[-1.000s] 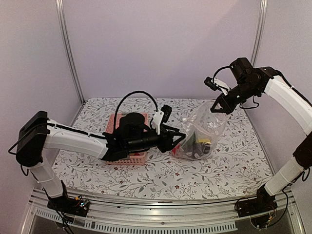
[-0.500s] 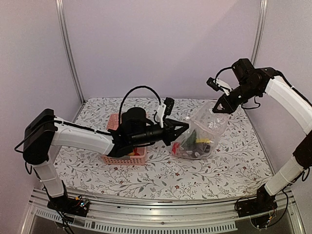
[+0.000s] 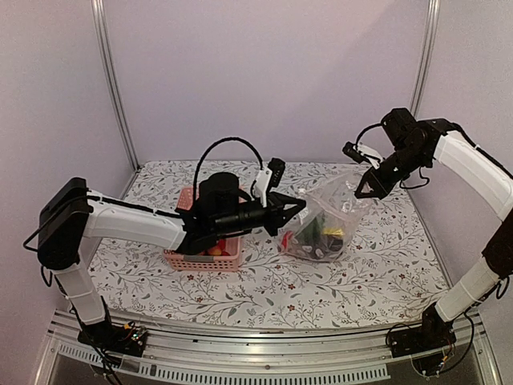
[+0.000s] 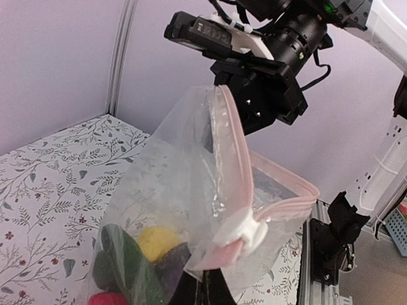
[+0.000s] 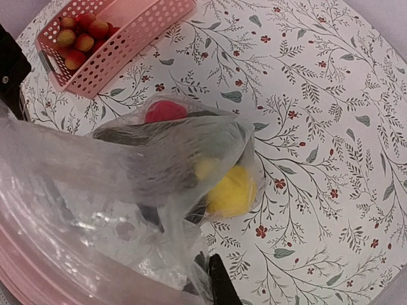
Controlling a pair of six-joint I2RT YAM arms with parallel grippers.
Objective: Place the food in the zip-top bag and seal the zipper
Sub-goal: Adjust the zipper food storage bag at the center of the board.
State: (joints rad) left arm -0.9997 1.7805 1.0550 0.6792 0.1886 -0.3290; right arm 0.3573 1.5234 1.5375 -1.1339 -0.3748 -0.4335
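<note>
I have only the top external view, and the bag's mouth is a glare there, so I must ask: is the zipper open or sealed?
Observer: Open. The left wrist view shows the two sides of the pink zipper standing apart, and the zip-top bag gaping.
Operator: Where is the slider?
Observer: The white slider sits at the end just above the left gripper, which is shut on the bag there.
Operator: The arm covers the basket here. Any food in it?
Observer: Yes, the right wrist view shows red berries in one end of the pink basket.
</note>
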